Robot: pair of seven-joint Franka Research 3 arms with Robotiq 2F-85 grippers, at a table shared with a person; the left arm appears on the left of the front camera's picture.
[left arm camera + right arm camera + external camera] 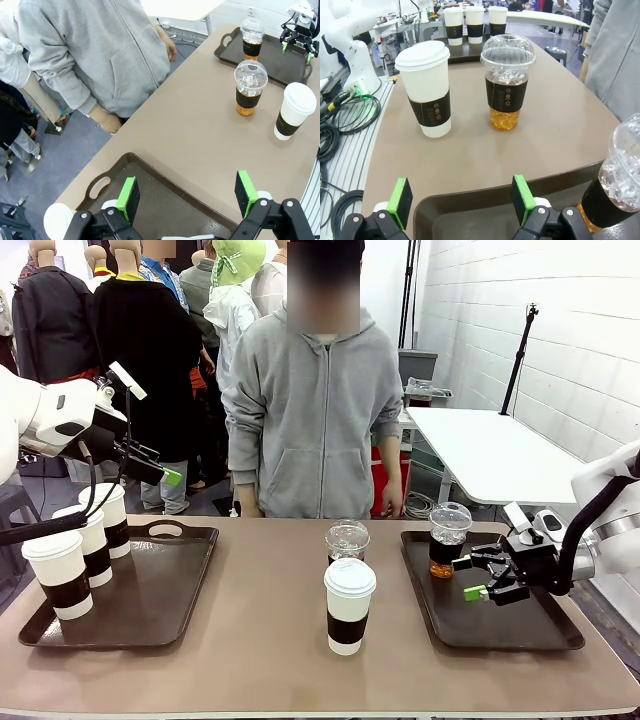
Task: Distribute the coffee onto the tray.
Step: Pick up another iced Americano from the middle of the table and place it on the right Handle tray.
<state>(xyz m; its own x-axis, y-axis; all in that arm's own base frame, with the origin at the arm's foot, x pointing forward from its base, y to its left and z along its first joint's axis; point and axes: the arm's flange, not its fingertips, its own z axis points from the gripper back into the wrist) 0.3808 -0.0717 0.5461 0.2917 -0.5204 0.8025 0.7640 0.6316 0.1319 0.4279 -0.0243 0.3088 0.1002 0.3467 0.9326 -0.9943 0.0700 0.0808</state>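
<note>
The middle of the surface (260,570) is broad and bare between the two trays. On it are just two cups near the centre: an iced cup (347,541) toward the far edge and a lone white cup (349,605) just in front of it. The left tray (160,590) carries three white cups (85,540) in a row along its left edge, and the rest of it is open. The right tray (520,625) holds a second iced cup (448,540) at its far left corner.

The right pincer (470,578) is released, pads spread wide, low over the right tray's left half. It points toward the centre of the surface. The second iced cup stands just beside it on its far side, apart from the pads. The lone white cup and the first iced cup lie ahead of it, beyond the tray's rim.

The left pincer (187,196) is also released, raised above the left tray's far edge and angled down. The three white cups are below and near it. A person (315,410) stands at the far edge, arms down.
</note>
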